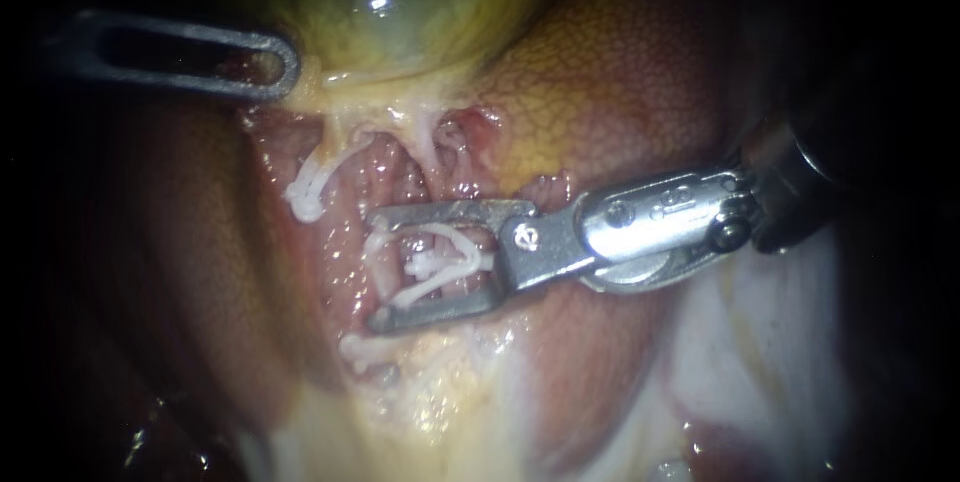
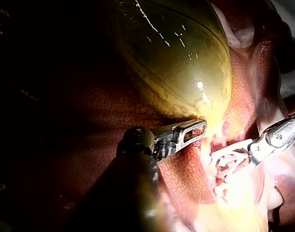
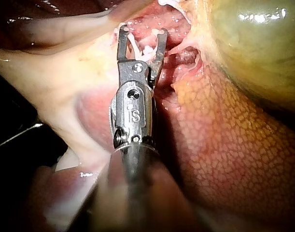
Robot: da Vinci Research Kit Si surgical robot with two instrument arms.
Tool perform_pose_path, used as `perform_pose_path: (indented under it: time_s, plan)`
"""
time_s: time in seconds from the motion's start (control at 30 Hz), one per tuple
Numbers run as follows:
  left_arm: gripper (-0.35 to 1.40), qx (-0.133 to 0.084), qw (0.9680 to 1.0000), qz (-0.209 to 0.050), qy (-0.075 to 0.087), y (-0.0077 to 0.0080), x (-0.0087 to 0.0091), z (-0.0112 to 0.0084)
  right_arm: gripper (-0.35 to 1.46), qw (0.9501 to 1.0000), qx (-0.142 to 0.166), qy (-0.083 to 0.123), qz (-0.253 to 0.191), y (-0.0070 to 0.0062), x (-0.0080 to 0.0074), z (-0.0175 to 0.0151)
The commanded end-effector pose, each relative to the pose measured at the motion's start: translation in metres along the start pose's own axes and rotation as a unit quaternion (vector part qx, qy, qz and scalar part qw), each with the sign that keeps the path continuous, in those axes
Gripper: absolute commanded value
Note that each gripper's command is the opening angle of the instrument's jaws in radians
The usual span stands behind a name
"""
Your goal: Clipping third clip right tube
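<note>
My right instrument (image 1: 378,268) comes in from the right, and its jaws stand open on either side of the right tube (image 1: 452,287). An open white clip is held between the jaws, not yet closed on that tube, and a clip already on the tube shows behind it. The right wrist view shows the same open jaws (image 3: 143,31) with white clip material (image 3: 146,50) between them. My left instrument (image 1: 285,67) reaches in from the upper left, its slotted jaws shut on the lower edge of the green-yellow gallbladder (image 1: 400,12). In the left wrist view its jaws (image 2: 200,128) hold that edge.
A white clip (image 1: 305,192) sits on the left tube, and another (image 1: 355,350) lies below the right instrument's lower jaw. Mottled red-brown liver (image 1: 620,72) surrounds the dissected bed. Pale, glistening fatty tissue (image 1: 760,342) spreads under the right instrument's shaft.
</note>
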Motion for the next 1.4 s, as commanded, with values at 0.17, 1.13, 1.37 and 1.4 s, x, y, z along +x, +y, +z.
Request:
perform_pose_path:
  time_s: [0.17,1.13,1.37,1.4]
  plan:
    - [-0.35,0.0,1.0,0.0,0.0,0.0,0.0,0.0,0.48,1.0,0.002,0.001,0.003,-0.0002,0.0011,-0.001]
    - [-0.35,0.0,1.0,0.0,0.0,0.0,0.0,0.0,0.45,0.9952,0.002,0.003,0.098,0.0033,-0.0002,-0.0068]
    - [-0.35,0.0,1.0,0.0,0.0,0.0,0.0,0.0,0.45,0.9938,0.005,0.01,0.11,0.0046,-0.0014,-0.0054]
    - [-0.35,0.0,1.0,0.0,0.0,0.0,0.0,0.0,0.45,0.993,0.01,0.018,0.116,0.0047,-0.0014,-0.0052]
